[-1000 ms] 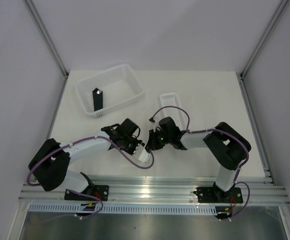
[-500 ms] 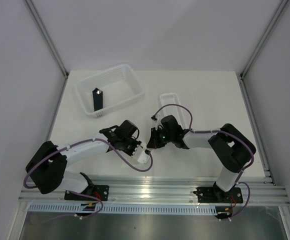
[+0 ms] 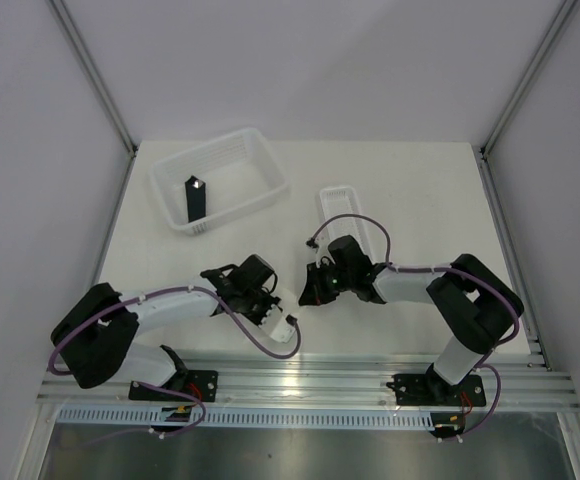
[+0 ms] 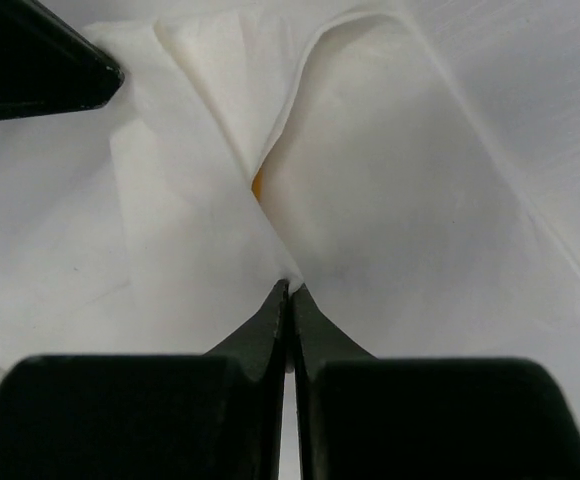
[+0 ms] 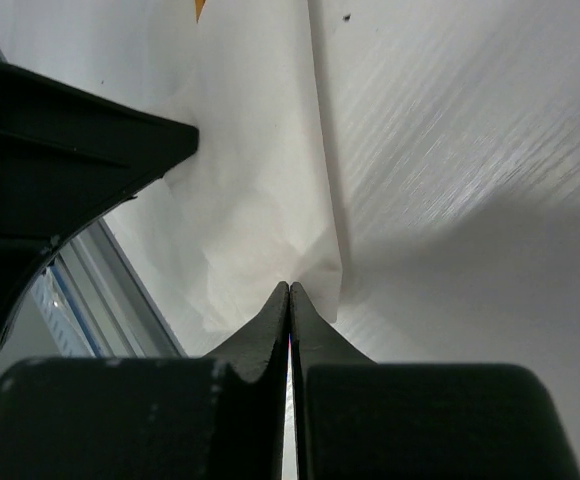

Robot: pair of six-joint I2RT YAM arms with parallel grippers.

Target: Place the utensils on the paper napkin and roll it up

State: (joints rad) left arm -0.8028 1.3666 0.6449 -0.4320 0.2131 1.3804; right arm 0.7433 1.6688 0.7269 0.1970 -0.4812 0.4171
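White table (image 3: 420, 180) inside a pale-walled enclosure, seen from above and from both wrists. The paper napkin (image 4: 390, 220) lies near the front edge of the table, between the two arms, gathered into loose overlapping folds rather than a tight cylinder. Of the utensils (image 4: 258, 184) only a sliver of orange shows in the seam where two folds meet (which of the three pieces it is cannot be told); the others are presumably wrapped inside.

The step in hand appears to be the rolling itself. To do it well, both ends of the bundle should turn together and low to the table, so that the paper tightens round the utensils without opening a gap for them to slide out. The sheet is thin, so a gentle pull is wiser than a hard tug.

The left gripper (image 4: 288, 292) has its jaws together, pinching a ridge of the napkin at the tips. The right gripper (image 5: 289, 290) is likewise closed, its tips at the napkin's edge; whether paper is caught between them cannot be told.

Further back stand a slotted basket (image 3: 240, 150) holding a black block (image 3: 196, 198), and a narrow tray (image 3: 342, 195).
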